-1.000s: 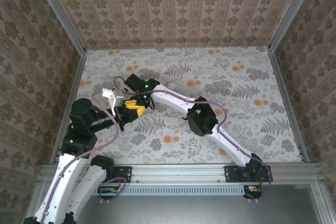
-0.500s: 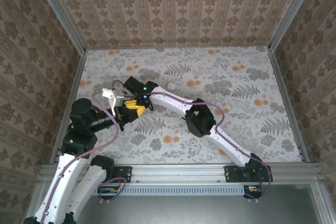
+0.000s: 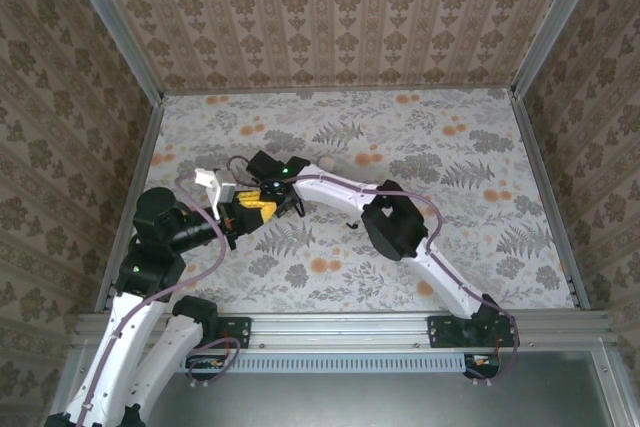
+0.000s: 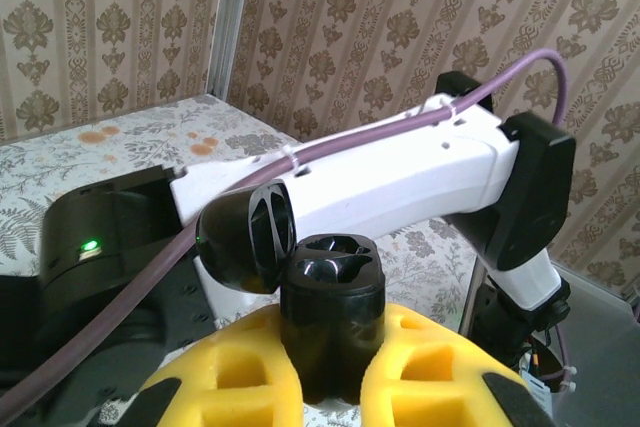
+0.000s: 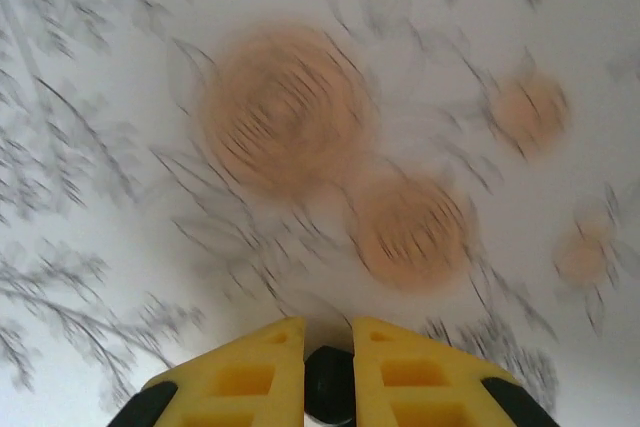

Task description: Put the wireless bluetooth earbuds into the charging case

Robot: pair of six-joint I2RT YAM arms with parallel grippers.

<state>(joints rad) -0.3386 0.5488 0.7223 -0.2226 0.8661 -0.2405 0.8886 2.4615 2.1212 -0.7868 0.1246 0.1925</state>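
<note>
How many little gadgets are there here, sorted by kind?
Black charging case, lid open: 1
Black earbuds: 2
Small white round thing, perhaps another case: 1
Total: 4

A white table [image 3: 500,217] is printed with grey ferns and orange blossoms, the walls [image 3: 350,17] are papered in beige damask, and yellow pads [image 4: 230,377] are seen around a glossy black charging case [image 4: 330,297] and a black earbud [image 5: 329,387].
</note>
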